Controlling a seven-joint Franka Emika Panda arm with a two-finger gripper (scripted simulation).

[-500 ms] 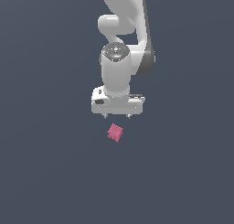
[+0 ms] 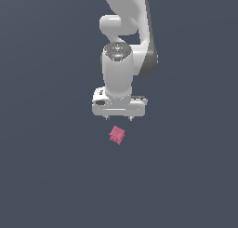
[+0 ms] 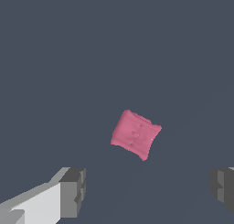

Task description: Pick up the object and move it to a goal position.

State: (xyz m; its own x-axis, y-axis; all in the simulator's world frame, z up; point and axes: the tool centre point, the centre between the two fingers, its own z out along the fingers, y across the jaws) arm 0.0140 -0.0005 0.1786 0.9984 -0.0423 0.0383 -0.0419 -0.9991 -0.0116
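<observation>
While the white arm [image 2: 122, 64] hangs downward over a plain dark grey floor [image 2: 46, 176], its gripper [image 2: 119, 117] sits above a small pink-red lump [image 2: 117, 135]. Seen from the exterior view, the lump lies just below the gripper's short fingertips and very slightly toward that view's left of the gripper's middle; nothing touches it, and grey floor shows between it and the white gripper body.

As the wrist view shows, the gripper [image 3: 148, 189] is spread wide apart, with one grey fingertip [image 3: 73, 192] on one side and the other grey fingertip [image 3: 224, 189] at the far edge of the picture. Nothing lies between the two pads. The lump [image 3: 135, 134] appears beyond the fingertips, not between them, and nearer to the first fingertip's side than to the other's. It is a matte, cushion-like block with rounded, uneven corners, turned at a slant to the line joining the fingers.

Whether the lump rests flat on the floor or sits tilted on an edge cannot be told from either view.
</observation>
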